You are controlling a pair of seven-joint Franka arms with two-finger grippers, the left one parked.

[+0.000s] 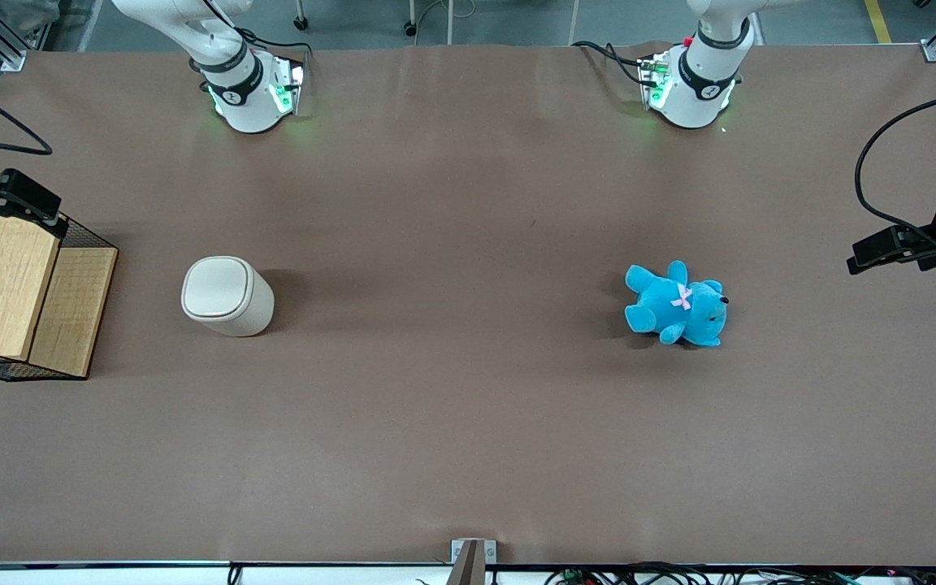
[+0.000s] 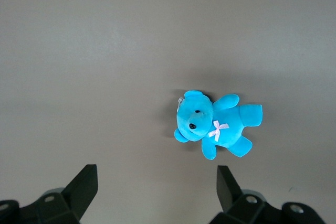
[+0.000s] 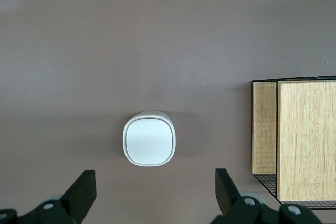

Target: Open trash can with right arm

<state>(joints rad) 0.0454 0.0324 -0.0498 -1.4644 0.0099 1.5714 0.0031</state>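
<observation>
A wide tabletop (image 1: 452, 422) covered in matte brown paper fills nearly the whole front view, faintly creased and evenly lit from above, with soft shadows. At its edge farthest from the front camera a strip of grey floor (image 1: 517, 20) shows, crossed by a yellow line (image 1: 877, 20). Aluminium frame posts (image 1: 5, 45) stand at the corners.

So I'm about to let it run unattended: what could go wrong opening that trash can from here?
The trash can stands free on the table with its lid shut, so a sideways push could tip or slide it. The open gripper hangs high above it; a descent that lands off the lid could miss. The wire basket with its wooden box sits beside the can, so a wide swing might catch it.
</observation>
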